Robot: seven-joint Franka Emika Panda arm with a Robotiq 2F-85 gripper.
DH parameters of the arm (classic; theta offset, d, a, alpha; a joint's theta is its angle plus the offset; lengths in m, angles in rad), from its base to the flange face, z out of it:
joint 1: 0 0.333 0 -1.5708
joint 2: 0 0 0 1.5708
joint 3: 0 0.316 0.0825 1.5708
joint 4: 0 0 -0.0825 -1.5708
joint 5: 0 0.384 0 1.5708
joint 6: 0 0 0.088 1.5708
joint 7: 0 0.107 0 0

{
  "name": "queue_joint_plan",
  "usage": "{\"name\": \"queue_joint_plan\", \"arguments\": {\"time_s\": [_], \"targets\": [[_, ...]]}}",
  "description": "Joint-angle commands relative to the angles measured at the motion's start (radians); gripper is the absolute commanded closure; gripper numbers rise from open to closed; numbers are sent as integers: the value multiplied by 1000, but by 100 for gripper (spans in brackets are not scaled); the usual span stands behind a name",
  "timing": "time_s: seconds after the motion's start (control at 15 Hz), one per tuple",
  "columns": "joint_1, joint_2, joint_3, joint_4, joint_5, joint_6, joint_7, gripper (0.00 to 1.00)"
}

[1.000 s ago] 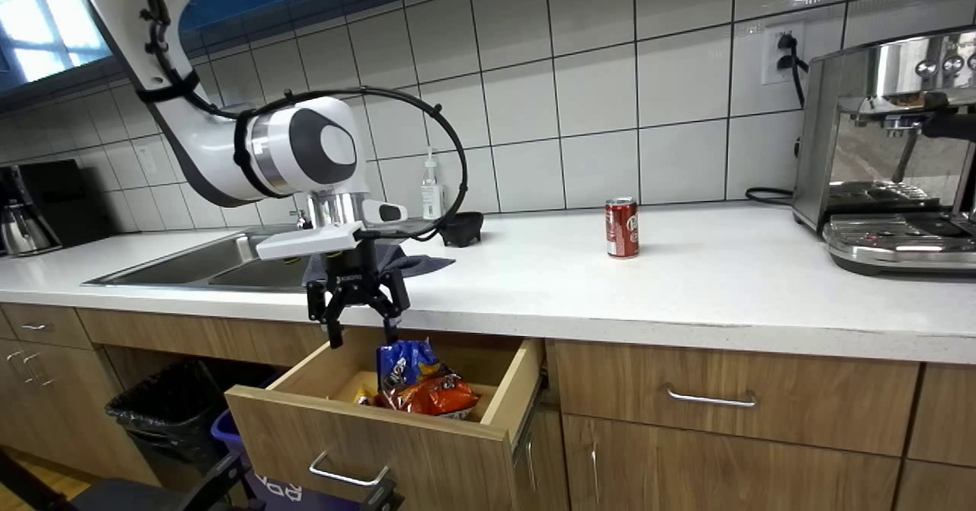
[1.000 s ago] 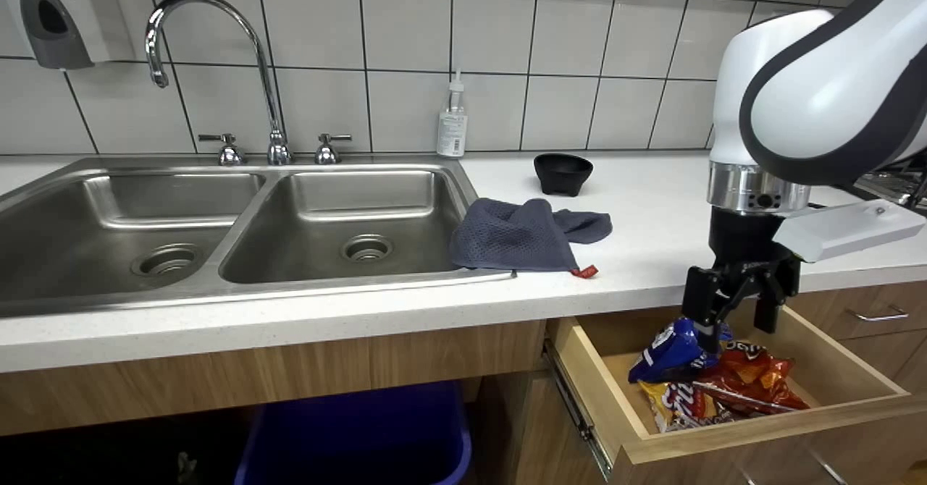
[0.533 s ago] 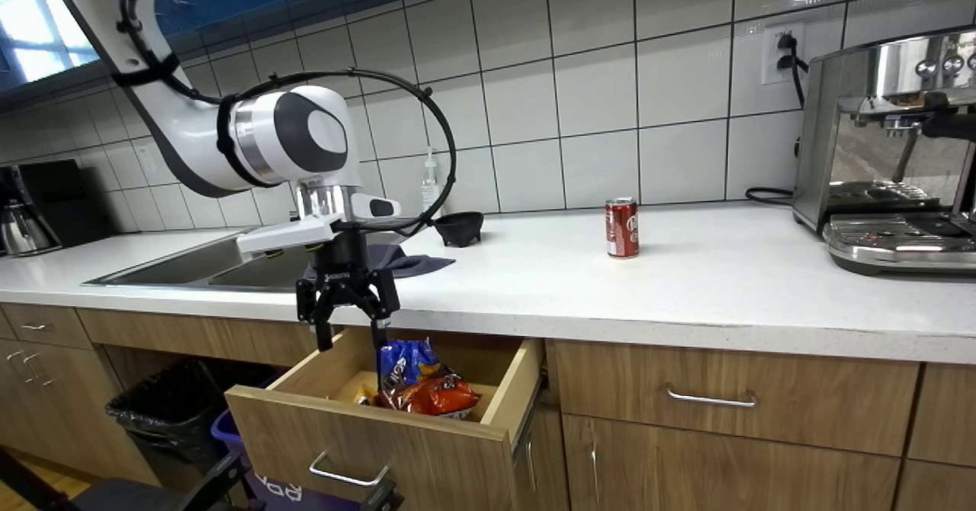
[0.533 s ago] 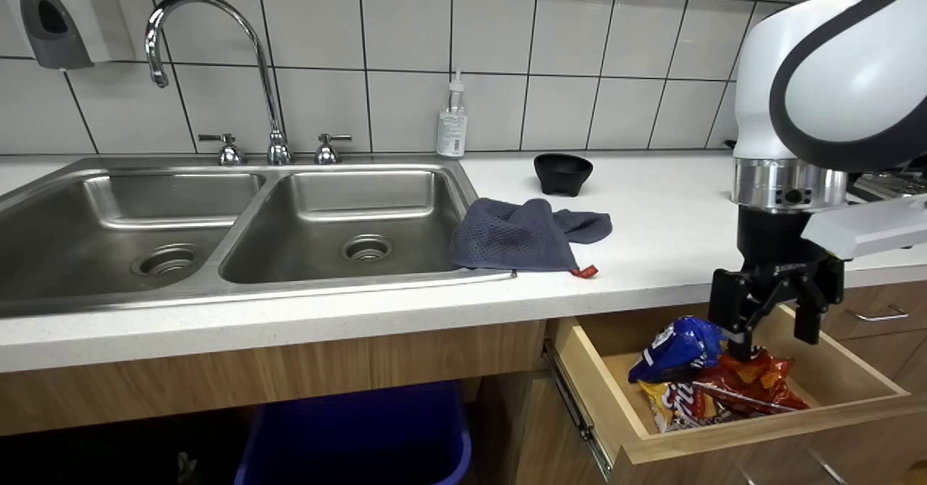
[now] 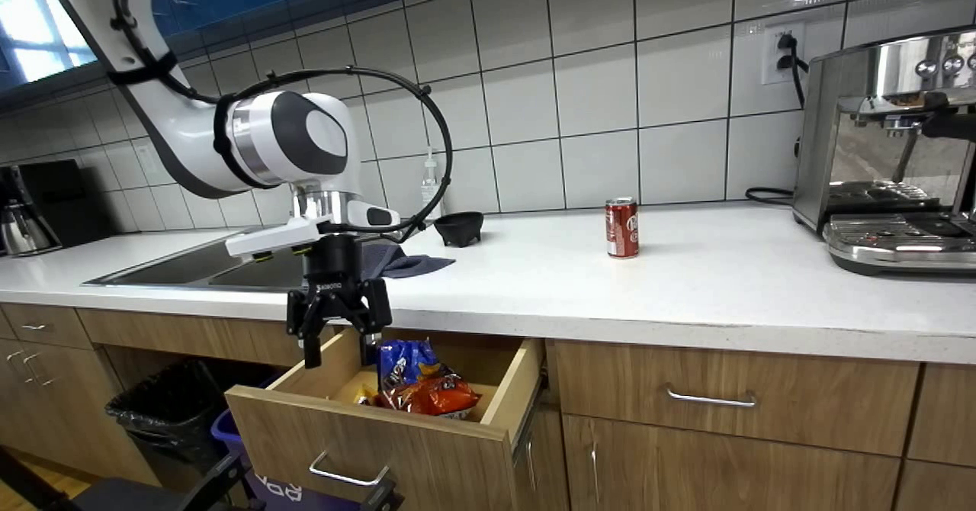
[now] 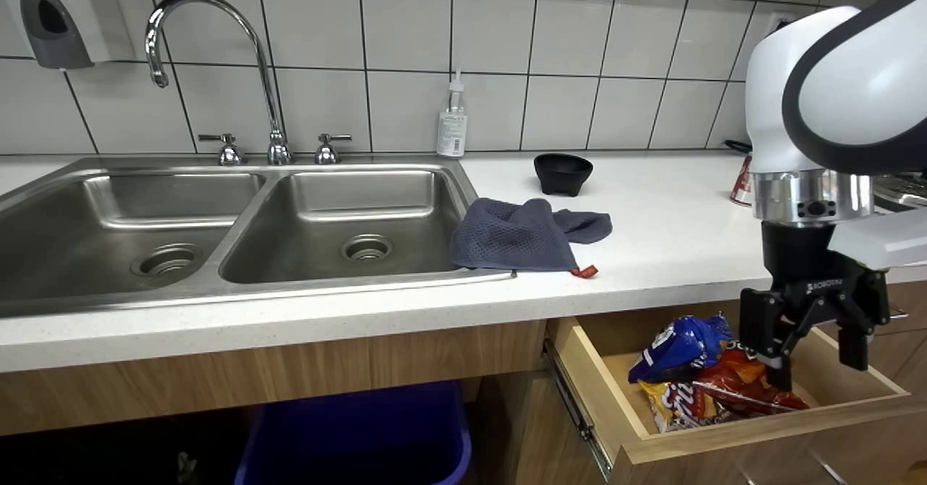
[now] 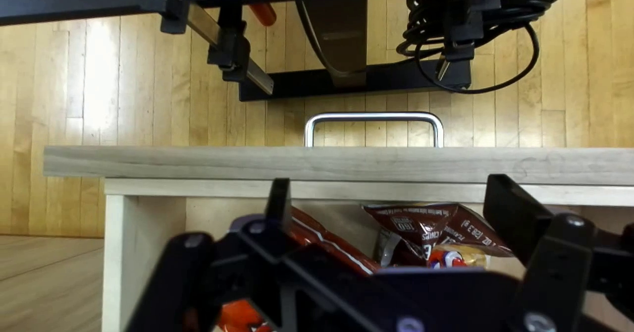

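Blue bag (image 6: 677, 351) stands tilted, propped, we judge, by red bag (image 6: 733, 381) inside wooden drawer (image 6: 760, 427); above, gripper (image 6: 817, 370) hangs spread, holding nothing.

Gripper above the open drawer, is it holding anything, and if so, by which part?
Nothing is held: the gripper is open, its fingers apart, and the snack bags lie in the drawer below.

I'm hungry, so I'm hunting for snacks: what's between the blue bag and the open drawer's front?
A red bag and a yellow bag lie between the blue bag and the drawer front. Both exterior views show that.
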Motion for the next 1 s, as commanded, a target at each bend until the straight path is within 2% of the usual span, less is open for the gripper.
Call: {"name": "queue_joint_plan", "arguments": {"time_s": [0.0,0.93], "targets": [[-14,-28,-3,-12,0,-67,13,0],[-17,55,-14,3,-7,-130,3,0]]}}
